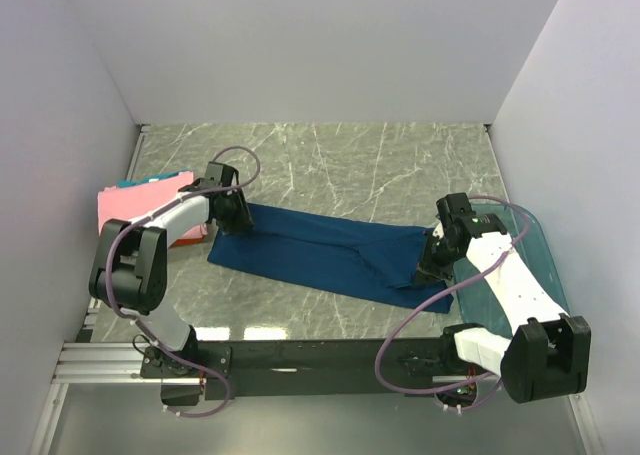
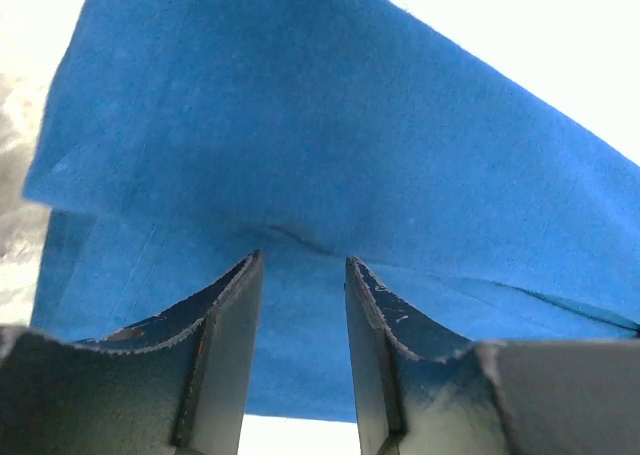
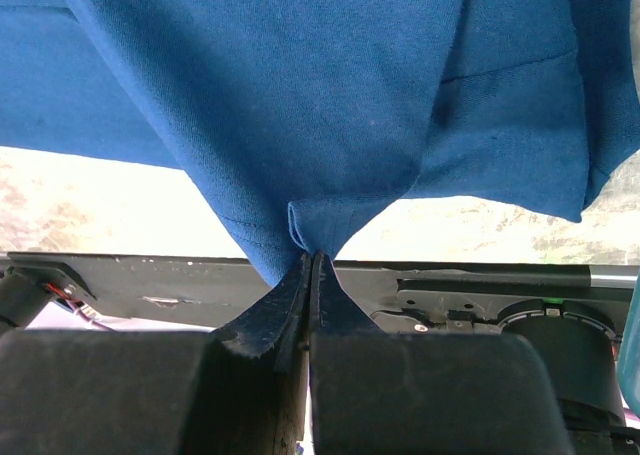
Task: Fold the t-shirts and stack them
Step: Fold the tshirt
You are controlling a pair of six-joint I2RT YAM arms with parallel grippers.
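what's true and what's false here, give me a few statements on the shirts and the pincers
1. The right pincer is shut on a fold of the navy blue t-shirt. True.
2. The left pincer is clamped tight shut. False: its fingers stand apart, with blue cloth at their tips.
3. The navy blue t-shirt lies inside the teal plastic tub. False: it is stretched out on the marble table, between the two arms.
4. A pink t-shirt lies at the left side of the table. True.
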